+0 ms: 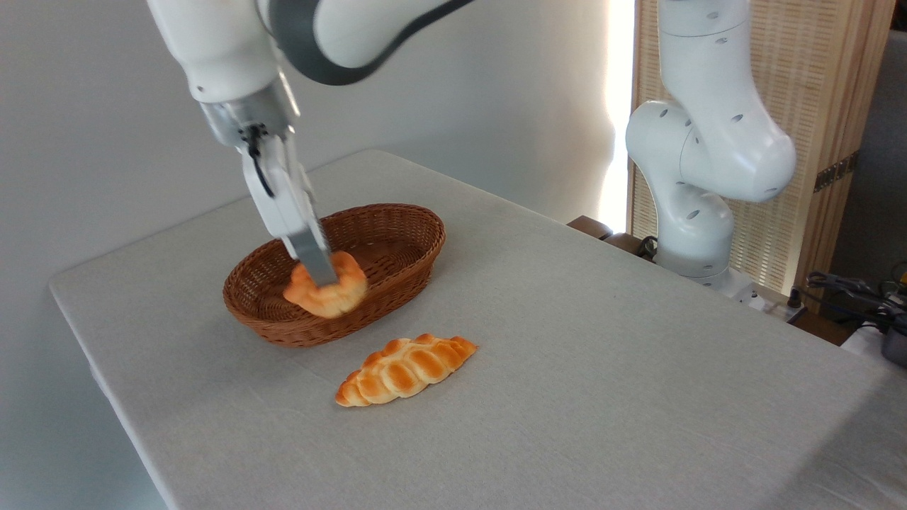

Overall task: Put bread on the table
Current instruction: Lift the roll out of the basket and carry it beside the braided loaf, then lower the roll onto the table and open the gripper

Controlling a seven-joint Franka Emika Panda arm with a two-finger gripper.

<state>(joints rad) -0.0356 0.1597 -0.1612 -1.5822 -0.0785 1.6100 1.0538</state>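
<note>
The bread, a small orange-brown knotted bun, hangs over the near rim of a brown wicker basket, lifted clear of the basket floor. My gripper comes down from the upper left and is shut on the bun, its near finger crossing the bun's top; the other finger is hidden behind it. The table has a plain light grey cloth-like surface spreading to the right and front of the basket.
A longer golden braided loaf lies on the cloth just in front of the basket. The arm's white base stands at the table's far right edge, with cables and a wooden panel behind it.
</note>
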